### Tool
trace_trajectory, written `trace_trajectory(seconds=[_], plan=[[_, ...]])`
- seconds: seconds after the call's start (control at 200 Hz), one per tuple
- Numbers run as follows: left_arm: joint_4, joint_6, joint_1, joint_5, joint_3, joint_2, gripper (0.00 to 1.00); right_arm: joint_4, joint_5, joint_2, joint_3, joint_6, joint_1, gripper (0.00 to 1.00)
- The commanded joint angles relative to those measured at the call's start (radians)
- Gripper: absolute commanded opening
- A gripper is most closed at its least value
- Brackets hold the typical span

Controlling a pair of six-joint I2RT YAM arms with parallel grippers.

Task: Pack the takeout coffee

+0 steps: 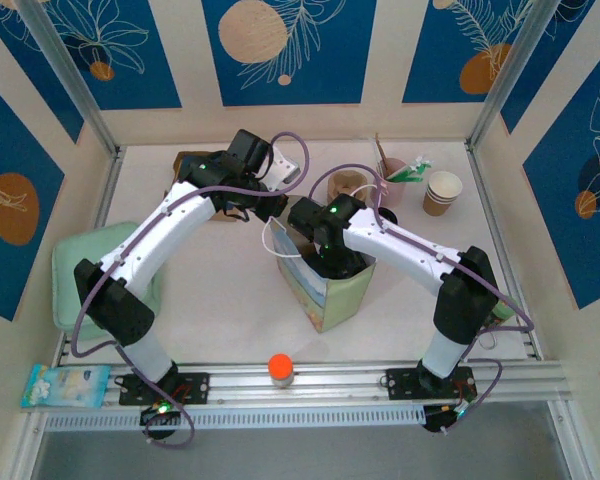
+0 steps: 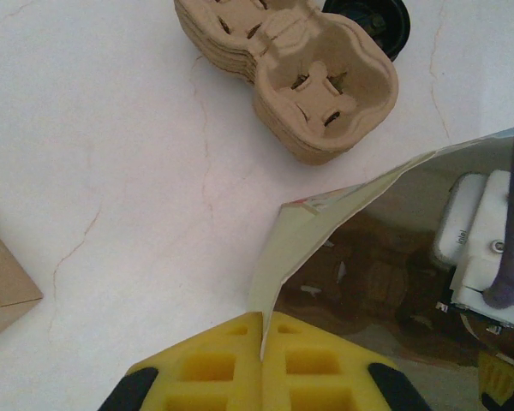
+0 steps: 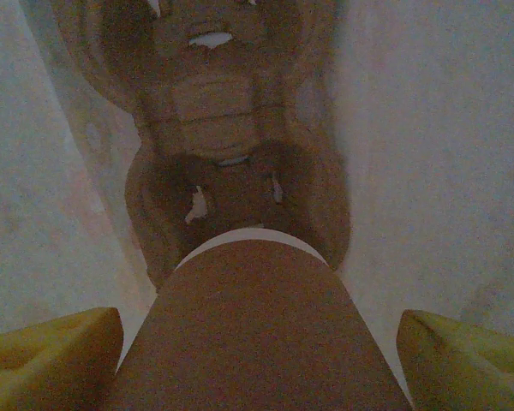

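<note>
- Pinching the top edge of the paper bag (image 2: 325,224), the left end effector (image 2: 261,332) is seen fully closed, with the thin edge caught between its yellow fingers (image 2: 207,364).
- The bag (image 1: 332,300) is stood upright in the middle of the surface (image 1: 220,300), and its mouth is kept open.
- The right end effector (image 1: 330,252) is lowered into the bag from above.
- Its jaws are spread wide, and a brown cup (image 3: 257,330) is held between them, touching both fingers (image 3: 56,351).
- A cardboard cup tray (image 3: 214,120) is laid on the bottom of the bag, under the cup.
- A stack of the same trays (image 2: 317,86) is placed on the surface just behind the bag, with a black lid (image 2: 373,21) beside it.
- Another paper cup (image 1: 442,192) is placed at the far right.
</note>
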Motion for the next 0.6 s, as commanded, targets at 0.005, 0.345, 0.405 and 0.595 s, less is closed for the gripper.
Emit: trace_trajectory(seconds=[0.005,0.345,0.405,0.595], plan=[[-0.037,0.016,-0.003,-0.023,0.018,-0.003,0.06,-0.007,-0.034,-0.014,-0.011,0.006,0.009,0.34],[-0.034,0.012,-0.003,-0.018,0.015,-0.005,0.06,0.019,-0.045,-0.015,-0.018,-0.002,0.013,0.33],[-0.034,0.013,-0.003,-0.019,0.015,-0.005,0.06,0.028,-0.049,-0.014,-0.025,-0.004,0.013,0.34],[-0.028,0.013,-0.003,-0.019,0.006,-0.009,0.06,0.046,-0.052,-0.012,-0.043,-0.005,0.009,0.33]])
